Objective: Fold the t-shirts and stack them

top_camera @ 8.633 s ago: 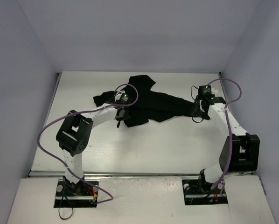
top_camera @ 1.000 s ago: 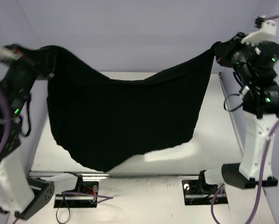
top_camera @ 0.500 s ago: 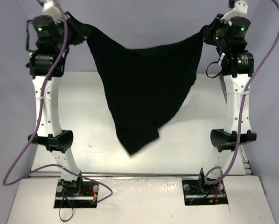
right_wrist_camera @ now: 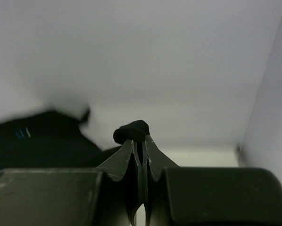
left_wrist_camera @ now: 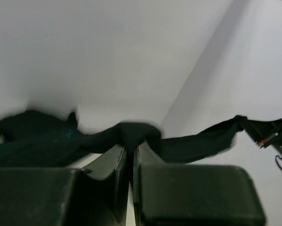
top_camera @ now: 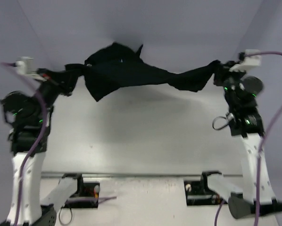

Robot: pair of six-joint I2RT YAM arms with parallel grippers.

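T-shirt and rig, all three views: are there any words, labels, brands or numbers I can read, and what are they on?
No text can be read in any view.
The light-blue mark on the black t-shirt is too blurred to read, a smudge rather than letters.

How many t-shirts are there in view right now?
1. The black cloth t-shirt hangs bunched in the air, stretched between the left gripper and the right gripper above the white table. No other shirt shows in any view.
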